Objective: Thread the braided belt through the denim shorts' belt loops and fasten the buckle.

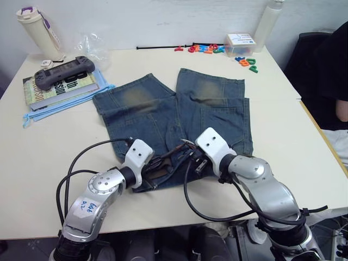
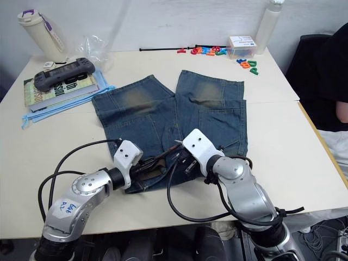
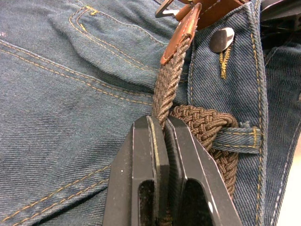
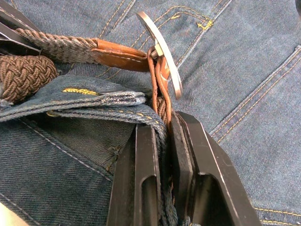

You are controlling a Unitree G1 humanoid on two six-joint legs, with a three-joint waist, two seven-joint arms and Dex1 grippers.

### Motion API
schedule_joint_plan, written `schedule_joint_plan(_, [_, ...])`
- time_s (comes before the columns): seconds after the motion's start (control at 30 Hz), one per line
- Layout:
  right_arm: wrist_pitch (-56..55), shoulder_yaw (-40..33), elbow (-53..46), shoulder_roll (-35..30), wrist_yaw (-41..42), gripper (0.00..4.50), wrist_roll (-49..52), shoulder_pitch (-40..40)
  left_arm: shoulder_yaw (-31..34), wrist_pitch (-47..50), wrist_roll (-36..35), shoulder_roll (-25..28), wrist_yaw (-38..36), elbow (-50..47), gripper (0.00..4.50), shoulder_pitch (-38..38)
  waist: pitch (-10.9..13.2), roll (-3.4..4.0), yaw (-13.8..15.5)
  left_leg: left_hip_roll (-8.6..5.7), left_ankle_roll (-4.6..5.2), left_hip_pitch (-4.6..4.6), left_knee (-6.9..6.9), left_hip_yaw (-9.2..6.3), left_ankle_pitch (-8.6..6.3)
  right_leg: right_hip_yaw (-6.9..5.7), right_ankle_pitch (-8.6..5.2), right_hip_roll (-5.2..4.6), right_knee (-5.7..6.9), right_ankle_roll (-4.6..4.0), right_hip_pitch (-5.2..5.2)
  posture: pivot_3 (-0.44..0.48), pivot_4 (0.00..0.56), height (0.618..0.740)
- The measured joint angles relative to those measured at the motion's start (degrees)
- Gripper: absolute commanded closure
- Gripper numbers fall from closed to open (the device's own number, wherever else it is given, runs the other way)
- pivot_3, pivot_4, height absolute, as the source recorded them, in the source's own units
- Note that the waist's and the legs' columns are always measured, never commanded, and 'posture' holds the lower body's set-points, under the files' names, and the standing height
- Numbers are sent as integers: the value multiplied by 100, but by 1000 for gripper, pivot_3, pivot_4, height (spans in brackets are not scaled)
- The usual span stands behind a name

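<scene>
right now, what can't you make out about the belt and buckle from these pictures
- Buckle, right wrist view: its prong is not clear, and the frame is seen edge-on.
- Braided belt, left wrist view: the left gripper covers its run beneath; loops behind the waistband go unseen.
- Head views: the right gripper and cables hide the waistband of the denim shorts.

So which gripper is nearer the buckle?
Right. The right gripper is clamped on the belt just behind the buckle. The left gripper pinches the belt's tip end, back from its leather tab, with the buckle beyond.
</scene>
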Motion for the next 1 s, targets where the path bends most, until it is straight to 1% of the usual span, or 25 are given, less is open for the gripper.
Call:
schedule_joint_plan(0.37, [93, -5, 0, 1, -106, 4472, 153, -36, 24, 94, -27, -73, 82, -87, 4500, 31, 0, 0, -5, 0, 0, -1, -1, 0, 0, 1, 0, 0, -1, 0, -2, 0, 150, 716])
schedule_joint_plan(0.4, [175, -16, 0, 3, -150, 4472, 206, -37, 35, 118, -27, -11, 83, -254, 4500, 127, 0, 0, -7, 0, -2, -17, -1, 0, 2, 1, 0, 0, 2, 0, -19, 0, 150, 716])
schedule_joint_plan(0.5, [200, -22, 0, 5, -175, 4472, 250, -37, 67, 130, -31, -5, 83, -293, 4500, 153, 0, -1, -8, 0, -3, -39, 4, 2, 6, 3, 0, 0, 12, 0, -42, 0, 150, 716])
schedule_joint_plan(0.53, [221, -33, 1, 11, -202, 4472, 279, -37, 92, 141, -33, -3, 92, -331, 4500, 173, 0, -1, -12, -1, -2, -60, 13, 1, 11, 2, 0, 0, 25, 0, -61, 0, 150, 716])
schedule_joint_plan(0.6, [305, -55, 1, 18, -253, 4472, 352, -47, 160, 233, -35, 21, 154, -477, 4500, 192, 0, -1, -10, -1, 1, -64, 19, 0, 14, 0, 0, -1, 32, 0, -65, 0, 150, 716])
schedule_joint_plan(0.77, [319, -53, 0, 2, -310, 4472, 458, -88, 185, 316, -38, -4, 190, -486, 4500, 166, 0, -1, -11, -1, 1, -65, 19, 0, 14, 0, 0, -1, 32, 0, -65, 0, 150, 716])
schedule_joint_plan(0.9, [321, 46, -22, -107, -318, 4472, 537, -158, 25, 302, -29, -63, 198, -409, 4500, -30, -1, -1, -11, -2, 2, -66, 20, 0, 14, 0, 0, -1, 33, 0, -65, 0, 150, 716])
schedule_joint_plan(1.0, [318, 281, -86, -401, -315, 4472, 572, -254, -156, 189, -7, -112, 174, -79, 4500, -271, -1, -1, -1, -5, 3, -67, 22, -1, 15, -2, 0, -3, 35, 0, -66, 0, 150, 716])
